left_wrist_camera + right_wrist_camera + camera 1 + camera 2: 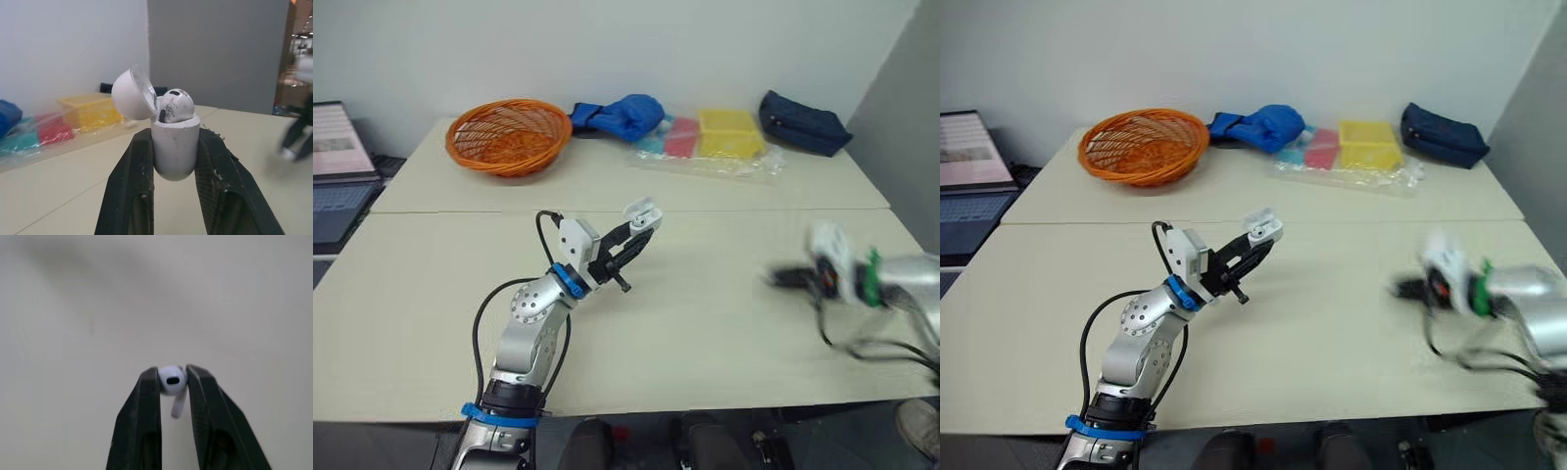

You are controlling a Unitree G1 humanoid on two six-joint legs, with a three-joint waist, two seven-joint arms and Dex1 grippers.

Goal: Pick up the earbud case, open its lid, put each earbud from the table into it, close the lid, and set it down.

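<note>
Desk (705, 323), pale beige and made of two tops set edge to edge, carries everything here. A laptop (337, 176) stands open beyond its left edge. Along the far side, from left to right, sit an orange wire basket (509, 135), a blue cloth bundle (622, 116), a clear plastic bag (710, 142) holding yellow, red and teal blocks, and a dark blue pouch (803, 122).

The left arm (533, 323) reaches forward over the near top, toward the middle of the desk. The left jaws are pinching the white earbud case (175, 147), one black finger pressed against each side of its body. The case stands upright between the tips and is held up off the desk, close to the seam between the two tops. Its rounded bottom sits down in the gap and its top rises clear above the fingers. Its lid (129, 94) is swung open and tipped back to one side. One earbud (176, 105) already sits in the case, its head showing above the rim.

The right arm (901, 279) is blurred over the right side of the desk, well apart from the case. The right jaws are pinching a second earbud (171, 379) by its round head, right at the fingertips. Its stem hangs down between the fingers, above bare desk.
</note>
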